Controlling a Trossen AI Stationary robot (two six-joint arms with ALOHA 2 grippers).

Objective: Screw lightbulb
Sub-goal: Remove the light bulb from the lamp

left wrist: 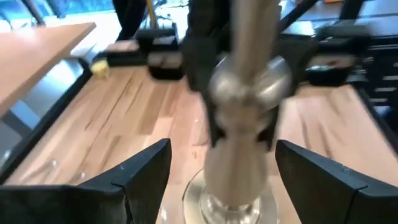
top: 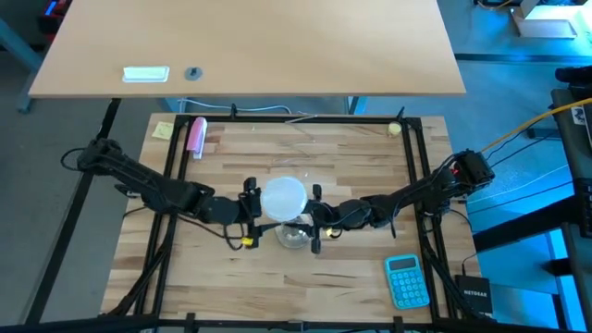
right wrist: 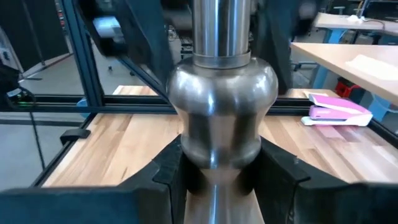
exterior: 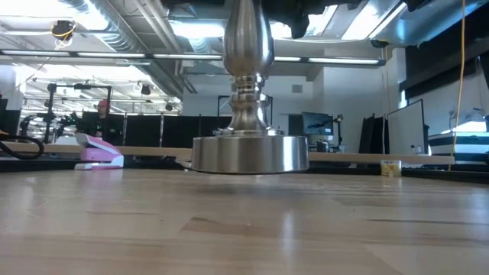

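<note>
The right gripper [right wrist: 214, 171] is clamped on the bulging stem of the silver flared metal lamp stand [right wrist: 221, 118], its two dark fingers [right wrist: 165, 171] pressed against either side of the polished metal just below the widest swell. Seen from overhead, this gripper [top: 319, 225] reaches in from the right and meets the stand at the middle of the light butcher-block wooden table [top: 351, 268]. Directly opposite, the left gripper [left wrist: 217, 165] faces the same stem with its dark fingers [left wrist: 146, 168] spread wide on either side, not touching the metal, so it is released. From above, the left gripper [top: 250, 205] sits just beside the white frosted round lightbulb [top: 283, 197], which stands on top of the stand, above and between the two grippers. Seen from table height, the stand's round silver base [exterior: 250, 153] is held clear of the wood. Farther off, beyond the left gripper, a pink stapler [top: 196, 135] lies near the table's far edge beside a yellow sticky note [top: 164, 129]. Near the right arm, toward the front corner, lies a blue calculator [top: 407, 280].
</note>
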